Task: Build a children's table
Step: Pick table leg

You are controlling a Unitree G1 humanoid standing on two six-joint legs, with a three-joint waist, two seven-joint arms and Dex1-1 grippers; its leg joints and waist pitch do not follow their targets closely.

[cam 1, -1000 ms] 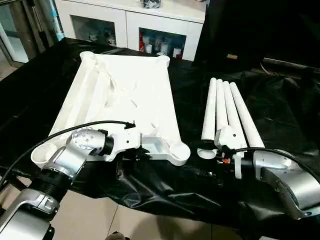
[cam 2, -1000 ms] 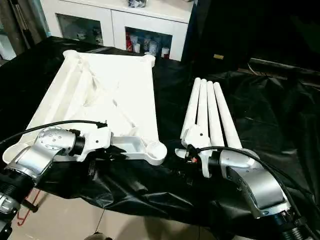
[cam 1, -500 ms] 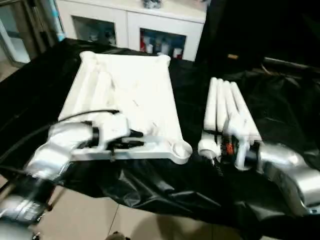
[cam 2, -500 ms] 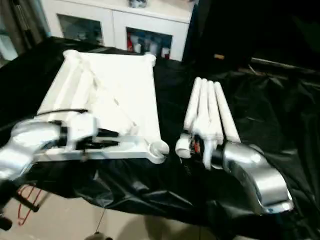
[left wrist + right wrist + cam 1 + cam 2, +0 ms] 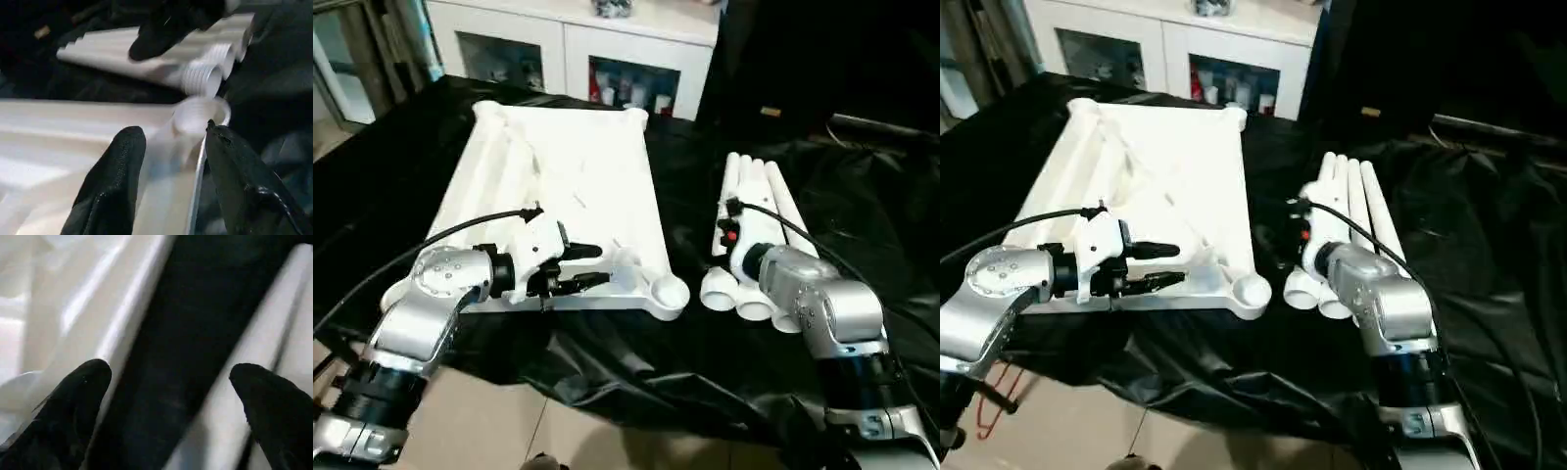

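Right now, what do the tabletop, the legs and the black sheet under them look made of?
Tabletop: looks like moulded white plastic, satin sheen, ribs and round corner sockets formed in one piece. Legs: likely the same white plastic, hollow tubes with ridged ends. Black sheet: thin glossy plastic film, judging by its creases and highlights.

Left forearm (image 5: 421, 318): silver metal, rounded casing, ribbed black collar near elbow end. Thin black cable (image 5: 431, 240) arcs over it to white wrist housing (image 5: 536, 250). Left gripper (image 5: 587, 266): two slim black fingers.

Right forearm (image 5: 822, 304): silver, bulbous, black ribbed section below. Black cable (image 5: 783, 220) loops above it; small red mark (image 5: 728, 236) beside cable's end. Right gripper fingers (image 5: 78, 396): glossy black, rounded tips.
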